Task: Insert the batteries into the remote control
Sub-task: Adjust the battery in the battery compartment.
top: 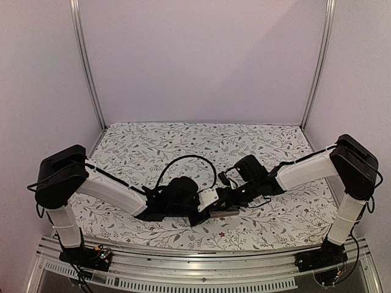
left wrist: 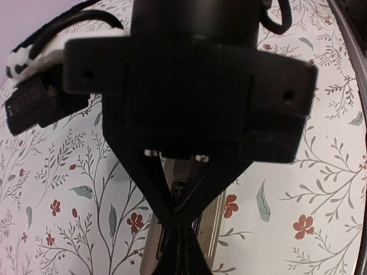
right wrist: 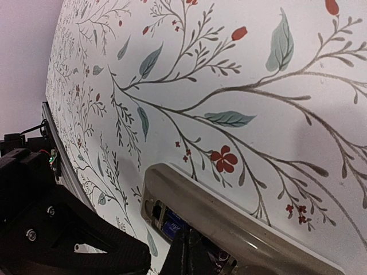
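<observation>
The remote control (right wrist: 241,220) lies on the flowered table with its grey-tan back up and its battery compartment open. Dark batteries (right wrist: 172,223) with blue labels lie inside that compartment. My right gripper (right wrist: 192,249) is shut, its tip resting at the compartment over the batteries. My left gripper (left wrist: 180,260) is shut too, its fingers pressed together low over the remote control (left wrist: 232,220). From above, both grippers meet over the remote control (top: 225,212) near the table's front middle, and they hide most of it.
The flowered tablecloth (top: 201,146) covers the whole table. An aluminium rail (top: 201,253) runs along the near edge. The left arm's black body (right wrist: 57,229) fills the lower left of the right wrist view, close beside the remote. White walls and metal posts close the back and sides.
</observation>
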Robot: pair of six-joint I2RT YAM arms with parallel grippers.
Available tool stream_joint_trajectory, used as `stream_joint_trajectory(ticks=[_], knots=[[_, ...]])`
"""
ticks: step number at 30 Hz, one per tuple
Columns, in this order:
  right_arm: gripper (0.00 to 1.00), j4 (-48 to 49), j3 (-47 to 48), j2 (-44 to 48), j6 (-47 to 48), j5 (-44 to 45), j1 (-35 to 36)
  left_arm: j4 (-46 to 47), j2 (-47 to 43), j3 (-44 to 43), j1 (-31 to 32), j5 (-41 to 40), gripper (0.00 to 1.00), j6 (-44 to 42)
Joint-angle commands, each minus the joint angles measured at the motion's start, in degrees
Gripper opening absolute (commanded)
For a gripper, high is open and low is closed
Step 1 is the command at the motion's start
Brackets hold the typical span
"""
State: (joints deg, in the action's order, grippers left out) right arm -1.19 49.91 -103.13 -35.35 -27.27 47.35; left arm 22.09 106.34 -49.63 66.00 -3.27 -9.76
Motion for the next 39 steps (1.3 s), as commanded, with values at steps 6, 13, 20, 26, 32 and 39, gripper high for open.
stream_joint_trajectory(ticks=[6,13,20,26,32,39], knots=[[0.00,-10.67,-3.74,-3.17,-0.50,7.04,0.55,-8.02,8.20,-3.42,-0.41,-2.20,0.00,0.05],[0.00,-11.11,-4.08,-1.91,-1.01,7.66,0.55,-14.58,4.28,-1.61,-0.10,1.19,0.00,1.43],[0.00,-11.11,-3.68,-1.58,-1.05,7.64,0.55,-18.07,5.39,0.59,-0.19,-1.34,0.00,0.43],[0.00,-11.85,-3.85,-0.43,-1.03,7.67,0.49,-21.60,8.74,-1.54,-0.94,-4.20,0.00,1.59],[0.00,-11.85,-4.03,-0.23,-1.02,7.45,0.37,-25.17,7.54,-0.52,-0.95,-2.73,0.00,3.10],[0.00,-11.97,-4.29,1.28,-1.04,6.85,-0.57,-27.41,7.74,-1.60,-0.97,-3.31,0.00,5.96]])
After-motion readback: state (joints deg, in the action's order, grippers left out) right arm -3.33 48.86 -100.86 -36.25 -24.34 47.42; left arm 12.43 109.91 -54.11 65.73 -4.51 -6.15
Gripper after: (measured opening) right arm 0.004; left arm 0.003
